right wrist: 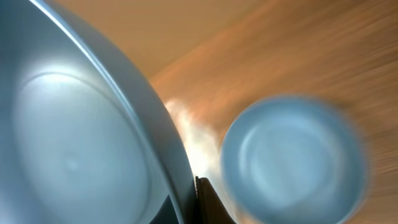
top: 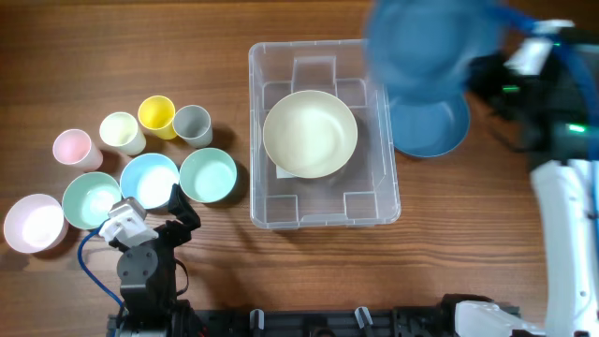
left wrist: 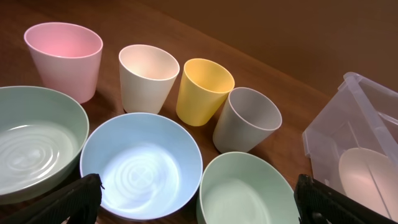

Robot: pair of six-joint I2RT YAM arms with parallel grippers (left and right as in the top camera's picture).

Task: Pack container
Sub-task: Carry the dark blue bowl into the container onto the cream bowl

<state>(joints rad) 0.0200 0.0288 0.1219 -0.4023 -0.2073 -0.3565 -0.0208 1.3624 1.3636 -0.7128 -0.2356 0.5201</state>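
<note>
1. Table [top: 468, 234] has a big clear box [top: 374, 201] in the middle, w/ a cream bowl [top: 310, 133] lying inside it.
2. R gripper [right wrist: 189, 208] is pinched tight on the rim of a blue bowl [top: 426, 42]. It holds the bowl up in the air over the box's far R corner. Bowl looks blurry.
3. 2nd blue bowl [top: 430, 126] sits on the table just beside the box's R wall.
4. L gripper [top: 154, 208] is spread wide w/ nothing in it. It hangs low nr a light blue bowl [left wrist: 140, 165] and a green bowl [left wrist: 245, 190].
5. Behind those stand 4 cups in a row: pink cup [left wrist: 64, 59], cream cup [left wrist: 147, 78], yellow cup [left wrist: 204, 90], grey cup [left wrist: 247, 119].
6. Further L sit 1 more green bowl [left wrist: 37, 149] and a pale pink bowl [top: 34, 223].
</note>
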